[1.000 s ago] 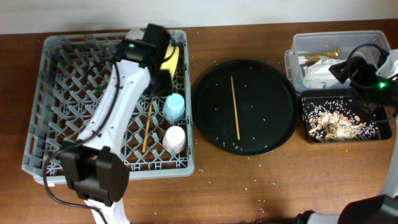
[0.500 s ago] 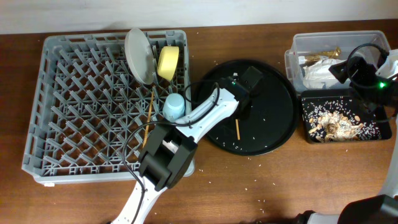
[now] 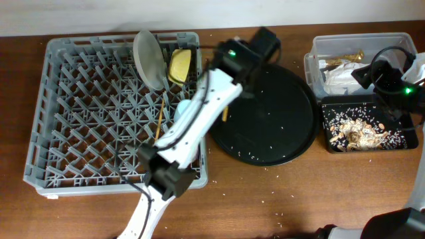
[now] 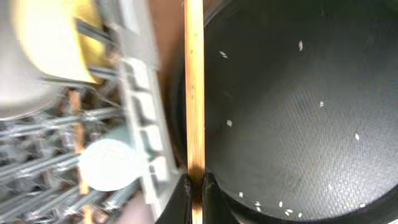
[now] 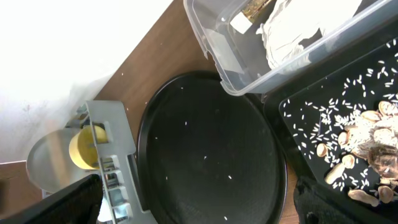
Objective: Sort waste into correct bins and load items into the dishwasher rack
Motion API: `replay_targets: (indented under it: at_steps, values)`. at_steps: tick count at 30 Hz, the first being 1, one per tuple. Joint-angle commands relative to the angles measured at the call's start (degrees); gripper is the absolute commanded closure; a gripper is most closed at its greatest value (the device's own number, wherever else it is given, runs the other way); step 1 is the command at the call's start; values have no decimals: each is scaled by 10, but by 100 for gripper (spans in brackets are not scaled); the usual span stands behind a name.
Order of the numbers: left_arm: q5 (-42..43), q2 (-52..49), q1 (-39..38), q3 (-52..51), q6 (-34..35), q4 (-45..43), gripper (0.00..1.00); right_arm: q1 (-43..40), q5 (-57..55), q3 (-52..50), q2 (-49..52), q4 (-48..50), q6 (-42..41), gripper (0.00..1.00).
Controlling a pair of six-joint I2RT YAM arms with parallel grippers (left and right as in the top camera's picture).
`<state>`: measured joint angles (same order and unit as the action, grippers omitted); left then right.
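My left gripper (image 3: 226, 99) (image 4: 194, 186) is shut on a wooden chopstick (image 4: 194, 87) (image 3: 224, 114), which hangs over the gap between the dishwasher rack (image 3: 80, 113) and the round black tray (image 3: 265, 126). In the rack stand the grey-white plate (image 3: 147, 60), the yellow bowl (image 3: 178, 66) (image 4: 50, 37) and the light-blue cup (image 3: 180, 106), and a second chopstick (image 3: 159, 123) lies there. A pale cup (image 4: 109, 165) shows near the rack's edge. My right gripper (image 5: 199, 208) hangs open over the bins. The clear tub (image 3: 319, 50) holds the napkin (image 5: 298, 31) and the wrapper (image 5: 255, 9). The black tray (image 3: 332, 106) holds food scraps (image 3: 362, 136).
White rice-like crumbs are scattered on the round black tray and on the brown table (image 3: 279, 199) in front of it. My left arm (image 3: 192, 126) lies diagonally over the rack's right front corner. A pale wall runs along the table's back edge.
My left arm swung from the rack to the round tray, shut on the chopstick lying there, and carried it left toward the rack's edge. The right arm has not moved.
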<state>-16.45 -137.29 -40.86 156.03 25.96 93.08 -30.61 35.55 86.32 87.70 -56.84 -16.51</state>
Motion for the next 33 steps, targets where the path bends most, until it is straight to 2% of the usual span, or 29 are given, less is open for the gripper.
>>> replay_targets:
  at_steps: [1,2,4,6,7,9,10,13,15,16,17,18,19,21,24,25,28,33]
  values:
    - [-37,84,28,50,-39,37,100,-2,-5,1,2,1,2,2]
    - [-31,134,36,33,-64,37,100,-2,-5,1,2,1,2,2]
    - [-66,228,52,-66,-57,37,100,-2,-5,1,2,1,2,2]
    - [-108,333,95,-261,-5,34,100,-2,-5,1,2,0,2,2]
    - [-106,357,113,-344,-5,14,100,-2,-5,1,2,1,2,2]
    - [-102,365,133,-501,-27,-90,100,-2,-5,1,2,1,2,2]
    - [-102,365,138,-600,-51,-183,100,-2,-5,1,2,0,2,2]
    - [-104,365,164,-735,-50,-292,100,-2,-5,1,2,0,2,2]
    - [-104,365,183,-782,-50,-329,100,-2,-5,1,2,0,2,2]
    - [-103,365,189,-795,-50,-344,99,-2,-5,1,2,1,2,2]
    - [-103,365,189,-799,-50,-348,64,-2,-5,1,2,1,2,2]
    - [-101,365,189,-799,-50,-348,39,-2,-5,1,2,1,2,2]
    - [-99,365,189,-799,-50,-348,30,-2,-5,1,2,1,2,2]
    - [-62,377,189,-760,-47,-323,28,-2,-5,1,2,1,2,1]
    - [-23,457,189,-647,-44,-298,27,-2,-5,1,2,1,2,2]
    - [-24,517,189,-593,-44,-305,0,-2,-5,1,2,1,2,2]
    - [-24,621,189,-579,-44,-304,0,-2,-5,1,2,1,2,2]
    - [-24,673,189,-579,-44,-304,0,-2,-5,1,2,1,2,2]
